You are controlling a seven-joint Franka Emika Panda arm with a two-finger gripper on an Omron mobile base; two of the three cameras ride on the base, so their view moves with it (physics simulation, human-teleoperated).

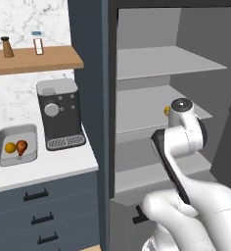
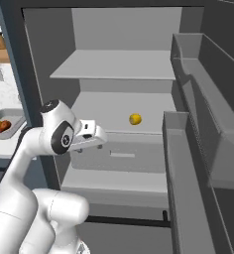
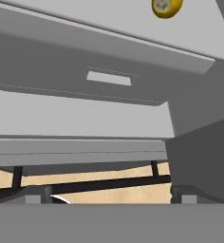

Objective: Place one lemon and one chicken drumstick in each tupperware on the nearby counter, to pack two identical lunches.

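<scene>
Fridge [image 2: 124, 64]: stands open, grey inside, with shelves across its back and deep door bins at 3 o'clock in the right base view.
Lemon in fridge [image 2: 135, 119]: sits alone on the middle shelf, well apart from the arm; in the hand view the same lemon shows at 1 o'clock, cut by the top edge.
Drawer front [image 3: 80, 78]: grey panel with a pale slot handle, just below the lemon's shelf.
Fingers [image 3: 111, 197]: spread wide, holding nothing; two grey tips rise at 7 and 5 o'clock in the hand view, level with the lower part of the fridge.
Arm [image 1: 183, 147]: white, reaches up from the base into the fridge opening, hand turned toward the lower shelves.
Bench [image 1: 44, 171]: white top over slate-blue drawers with black bar handles, at 9 o'clock in the left base view.
Tupperware [image 1: 2, 157]: grey tray on the bench, just beside the coffee machine [image 1: 59, 115].
Contents: a lemon [image 1: 10, 147] and a chicken drumstick [image 1: 22, 146] lie touching inside the tray.
Wall shelf [image 1: 34, 59]: wooden, above the bench, carrying small shakers.
</scene>
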